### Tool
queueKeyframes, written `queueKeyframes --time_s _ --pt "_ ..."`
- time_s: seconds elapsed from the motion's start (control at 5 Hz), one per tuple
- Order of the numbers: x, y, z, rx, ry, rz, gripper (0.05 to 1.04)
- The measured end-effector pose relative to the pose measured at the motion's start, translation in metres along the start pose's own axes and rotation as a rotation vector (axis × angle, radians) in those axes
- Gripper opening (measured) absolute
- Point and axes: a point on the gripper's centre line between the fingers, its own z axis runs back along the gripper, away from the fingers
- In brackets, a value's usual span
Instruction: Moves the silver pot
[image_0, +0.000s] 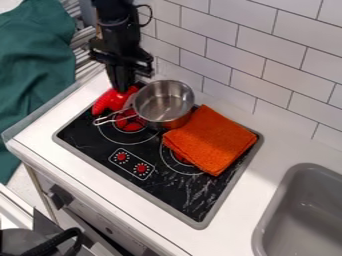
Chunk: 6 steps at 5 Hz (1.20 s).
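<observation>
The silver pot (164, 102) stands on the back part of the black stove, its wire handle pointing left and toward the front. Its right side meets the orange cloth's upper edge. My gripper (122, 89) hangs at the stove's back left corner, to the left of the pot and just above a red object (111, 100) lying beside the pot. How the gripper's two sides stand apart is hard to make out against the dark arm.
A folded orange cloth (210, 140) covers the stove's right part. The grey sink (300, 210) is at the lower right, a white tiled wall (264, 72) behind the counter. A green cloth (32, 65) hangs at the left. Red knobs are on the stove's front part.
</observation>
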Motion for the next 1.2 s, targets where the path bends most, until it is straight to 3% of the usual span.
queueKeyframes --time_s 0.2,0.4,0.6,0.8,1.0,1.2 --pt "-0.01 -0.018 0.005 0.019 -0.02 0.069 0.072" --pt "-0.015 -0.034 0.003 0.011 -0.013 0.093 0.22" --pt "-0.014 -0.043 0.003 0.016 -0.012 0.076 0.478" --pt "-0.01 -0.053 0.005 0.038 -0.015 0.022 0.802" --pt "-0.01 -0.054 0.0 0.071 0.02 0.0 1.016" --pt "-0.012 -0.056 -0.012 0.109 0.113 -0.025 1.011"
